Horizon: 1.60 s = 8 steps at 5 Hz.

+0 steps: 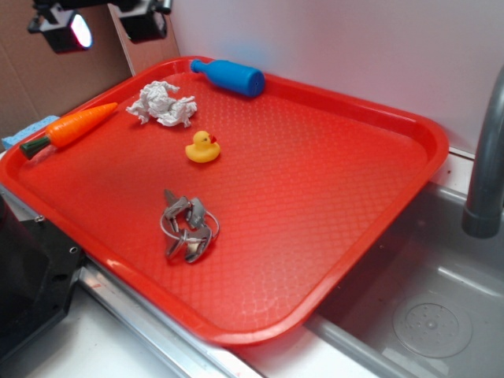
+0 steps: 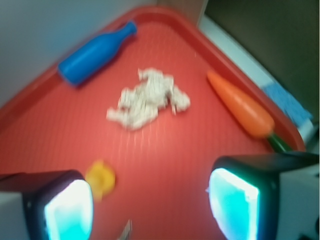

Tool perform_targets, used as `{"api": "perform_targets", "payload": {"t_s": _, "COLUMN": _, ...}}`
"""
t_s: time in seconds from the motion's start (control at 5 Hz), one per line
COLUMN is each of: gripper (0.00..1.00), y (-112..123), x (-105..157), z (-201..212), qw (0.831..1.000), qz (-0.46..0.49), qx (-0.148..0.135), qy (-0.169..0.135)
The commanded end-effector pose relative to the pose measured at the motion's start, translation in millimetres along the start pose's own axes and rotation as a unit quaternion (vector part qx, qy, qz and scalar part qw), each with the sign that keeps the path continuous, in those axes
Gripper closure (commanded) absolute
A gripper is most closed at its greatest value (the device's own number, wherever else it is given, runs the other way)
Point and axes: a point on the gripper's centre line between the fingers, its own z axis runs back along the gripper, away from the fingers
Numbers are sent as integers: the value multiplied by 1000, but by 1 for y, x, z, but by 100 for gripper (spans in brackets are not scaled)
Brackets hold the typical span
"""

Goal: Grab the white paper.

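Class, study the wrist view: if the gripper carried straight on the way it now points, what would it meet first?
Most likely the white paper: it lies ahead of the open gripper, roughly centred between its fingers, with only bare red tray between. Depth is uncertain; it may touch the tray just short of the wad.

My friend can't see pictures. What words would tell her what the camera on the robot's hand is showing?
A crumpled white paper lies in the middle of a red tray, seen blurry from above between the open gripper and its two glowing fingertips. A blue bottle lies to its left, an orange carrot to its right, a yellow duck nearer the camera.
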Motion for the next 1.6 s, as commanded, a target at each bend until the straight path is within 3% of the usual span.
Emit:
{"api": "perform_targets", "payload": {"t_s": 0.0, "gripper": 0, "y": -2, "x": 38, "z": -43, "qw": 998, "qz": 38, "qx": 27, "qy": -44}}
{"api": "perform_targets", "payload": {"t_s": 0.4, "gripper": 0, "y": 2, "x": 65, "z": -81, "qw": 993, "qz": 73, "qx": 73, "qy": -49}}
{"api": "perform_targets", "payload": {"t_s": 0.6, "gripper": 0, "y": 2, "x": 73, "z": -98, "qw": 994, "qz": 77, "qx": 75, "qy": -36}}
{"api": "perform_targets", "payload": {"t_s": 0.8, "gripper": 100, "y": 1, "x": 70, "z": -106, "qw": 993, "qz": 79, "qx": 83, "qy": -30}}
{"api": "perform_targets", "payload": {"t_s": 1.2, "gripper": 100, "y": 6, "x": 63, "z": -111, "qw": 993, "qz": 80, "qx": 87, "qy": -25}}
{"api": "perform_targets", "payload": {"t_s": 1.4, "gripper": 100, "y": 5, "x": 68, "z": -96, "qw": 994, "qz": 88, "qx": 60, "qy": -11}}
